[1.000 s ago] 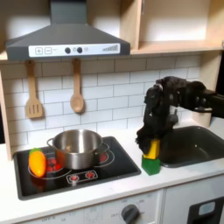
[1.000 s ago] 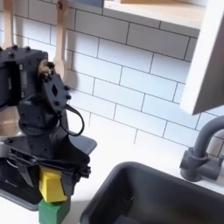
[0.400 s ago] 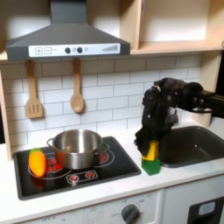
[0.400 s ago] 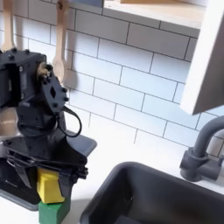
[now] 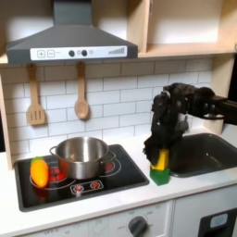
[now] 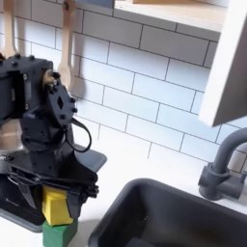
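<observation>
The black gripper (image 5: 158,151) hangs low over the counter between the stove and the sink, and its fingers are pressed against the sides of a yellow block (image 5: 159,159), gripping it. That yellow block sits right on top of a green block (image 5: 161,176), the two stacked and touching, with the green one resting on the white counter (image 5: 93,208) just beside the hob's right edge in the first exterior view. In the second exterior view the same stack shows at the lower left, the yellow block (image 6: 56,205) held between the dark fingers of the gripper (image 6: 53,196) and the green block (image 6: 58,234) under it at the bottom edge. To the first exterior view's left of the stack lies the black hob (image 5: 120,175), with a steel pot (image 5: 81,156) standing on it and an orange and yellow toy (image 5: 39,171) near the hob's left side. On the tiled wall behind hang a wooden spatula (image 5: 35,97) and a wooden spoon (image 5: 81,95), below the grey hood (image 5: 65,37). To the first exterior view's right of the stack is the dark sink (image 5: 205,154), and in the second exterior view its grey faucet (image 6: 224,166) stands at the right
</observation>
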